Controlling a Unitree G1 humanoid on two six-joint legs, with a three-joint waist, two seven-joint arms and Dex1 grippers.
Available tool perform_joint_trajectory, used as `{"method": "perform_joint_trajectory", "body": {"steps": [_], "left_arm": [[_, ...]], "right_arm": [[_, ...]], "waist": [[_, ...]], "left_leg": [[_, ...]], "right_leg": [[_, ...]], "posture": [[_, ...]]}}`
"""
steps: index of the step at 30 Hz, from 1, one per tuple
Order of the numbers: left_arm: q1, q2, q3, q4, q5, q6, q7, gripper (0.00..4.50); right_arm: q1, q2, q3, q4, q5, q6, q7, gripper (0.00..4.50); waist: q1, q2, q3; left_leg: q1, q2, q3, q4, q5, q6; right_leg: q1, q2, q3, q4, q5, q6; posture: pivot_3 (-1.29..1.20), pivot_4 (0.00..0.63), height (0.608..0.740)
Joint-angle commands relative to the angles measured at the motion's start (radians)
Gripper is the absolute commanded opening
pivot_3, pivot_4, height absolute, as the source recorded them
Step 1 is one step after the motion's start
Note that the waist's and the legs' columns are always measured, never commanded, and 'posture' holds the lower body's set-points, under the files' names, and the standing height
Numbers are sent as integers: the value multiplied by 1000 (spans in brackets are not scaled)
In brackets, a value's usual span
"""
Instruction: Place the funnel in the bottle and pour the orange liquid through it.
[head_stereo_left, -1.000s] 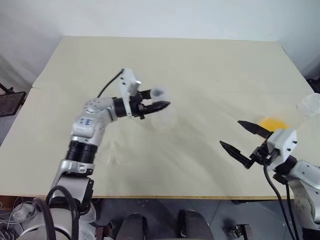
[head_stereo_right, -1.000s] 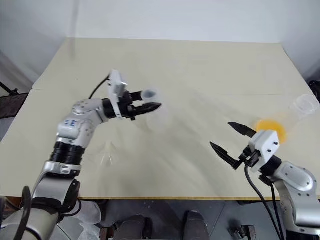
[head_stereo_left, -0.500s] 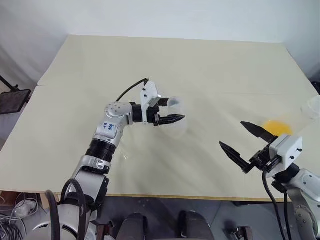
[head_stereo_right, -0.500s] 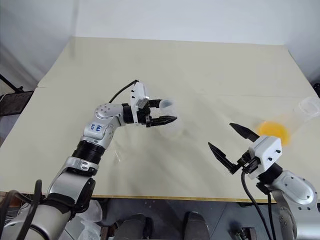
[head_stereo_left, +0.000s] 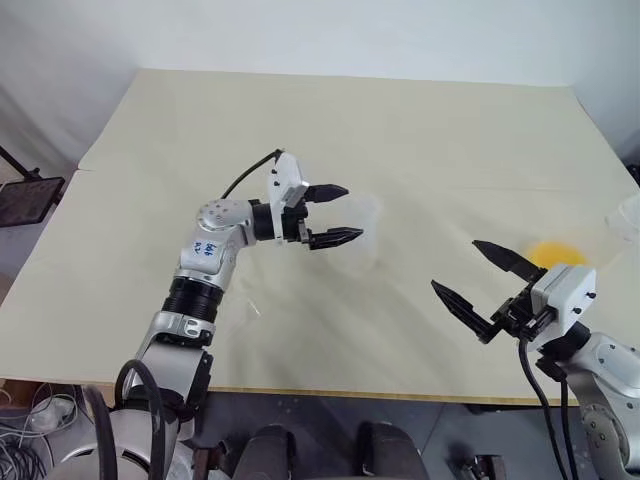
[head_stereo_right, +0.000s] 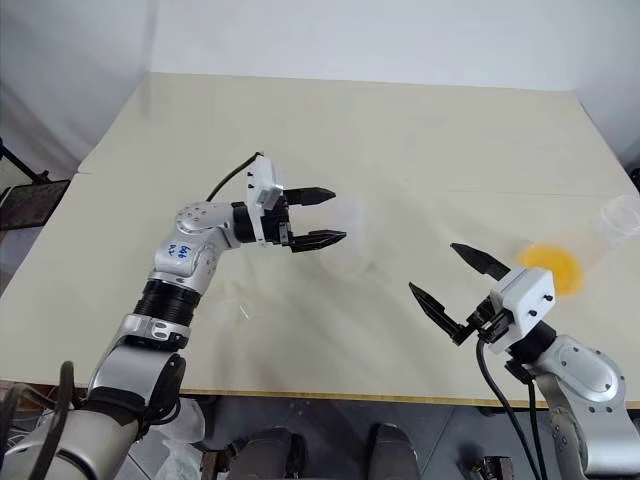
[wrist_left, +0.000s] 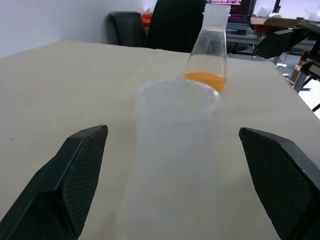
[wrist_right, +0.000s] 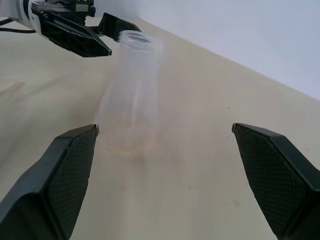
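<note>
1. Left pincer spread wide around the upright bottle mid-desk, not touching.
2. Right pincer wide, empty.
3. Left wrist view: orange liquid in a flask beyond.

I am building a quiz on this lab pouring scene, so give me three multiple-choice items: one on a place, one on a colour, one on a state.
1. Where does the bottle stand?
A. between the left gripper's open fingers
B. at the table's far edge
C. inside the conical flask

2. What colour is the liquid in the conical flask?
A. blue
B. orange
C. green

3. How is the right gripper?
A. shut on the flask
B. shut on nothing
C. open, holding nothing

Answers:
1 A, the left wrist view shows the left gripper with the bottle between its spread fingers.
2 B, a shallow orange pool lies in the flask's base.
3 C, its fingers stand wide apart over the bare table.
</note>
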Motion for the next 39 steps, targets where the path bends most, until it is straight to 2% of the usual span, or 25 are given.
{"method": "perform_joint_trajectory", "body": {"steps": [1,3,9,15,20,26,32,37,39], "left_arm": [[31,34,87,-73,-85,13,-30,4473],[65,65,100,-112,-91,7,-49,4473],[282,186,240,-315,-150,-25,-22,4473],[583,281,435,-447,-178,-41,53,4473],[876,291,625,-590,-225,-22,123,4473],[1163,274,784,-625,-274,-16,115,4473],[1350,217,814,-722,-306,-32,112,4473],[1401,193,730,-847,-333,31,139,4473],[1372,193,675,-884,-324,61,177,4473]], "right_arm": [[-22,-12,13,19,20,-8,29,4500],[-44,-15,28,41,18,-13,46,4500],[-184,-13,109,130,33,-2,119,4500],[-284,-25,200,174,47,8,230,4500],[-360,-26,272,207,46,10,315,4500],[-410,-19,310,233,45,-4,382,4500],[-428,-14,319,276,38,-28,428,4500],[-422,-17,329,295,24,-52,453,4500],[-415,-23,324,308,17,-63,458,4500]], "waist": [[-4,0,0],[-6,0,0],[-26,0,0],[-24,0,0],[-23,0,0],[-19,0,0],[-19,0,0],[-19,0,0],[-20,0,0]], "left_leg": [[0,0,0,0,0,0],[0,0,-1,0,0,0],[1,1,-6,0,0,0],[1,1,-11,1,0,0],[1,1,-11,0,0,0],[1,1,-13,1,0,0],[1,1,-12,1,0,0],[1,1,-12,1,0,0],[1,1,-12,1,0,0]], "right_leg": [[0,0,0,0,0,0],[0,0,-1,1,0,0],[0,0,0,2,0,0],[0,0,0,2,0,0],[0,-1,1,2,0,0],[2,-1,1,1,0,0],[2,-1,1,0,0,0],[3,-1,1,-1,0,0],[3,-1,2,-1,0,0]], "posture": [[0,150,740],[0,150,740],[0,150,740],[0,150,740],[0,150,740],[0,150,740],[0,150,740],[0,150,740],[0,150,740]]}}
